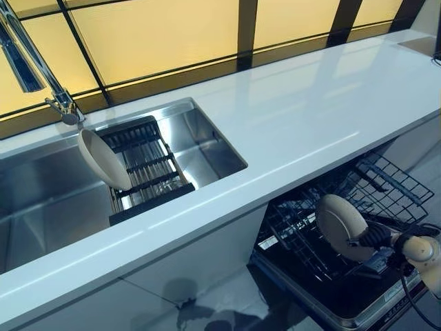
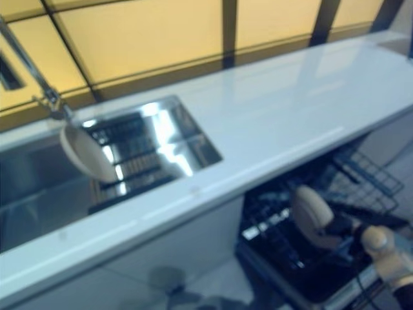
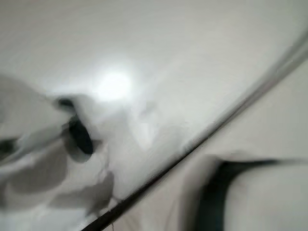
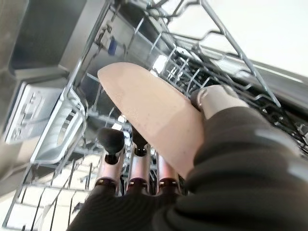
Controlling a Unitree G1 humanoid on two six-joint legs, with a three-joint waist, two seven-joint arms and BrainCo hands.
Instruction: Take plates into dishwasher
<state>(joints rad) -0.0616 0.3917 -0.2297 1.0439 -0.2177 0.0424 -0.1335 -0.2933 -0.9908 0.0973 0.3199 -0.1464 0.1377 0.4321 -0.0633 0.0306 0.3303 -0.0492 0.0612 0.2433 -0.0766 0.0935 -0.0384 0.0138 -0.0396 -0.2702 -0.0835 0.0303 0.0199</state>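
Plate (image 1: 340, 225) in right hand (image 1: 377, 238) over dishwasher rack (image 1: 396, 186).

Right hand (image 4: 159, 180) curled in a pinch; left hand seemingly out of sight.

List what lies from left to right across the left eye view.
Faucet → plate leaning in the sink on the drying rack → white countertop → plate held by the right robot hand over the dishwasher rack.

A blurred white surface (image 3: 183, 53) with a bright glare spot, crossed by a dark diagonal line (image 3: 192, 149).
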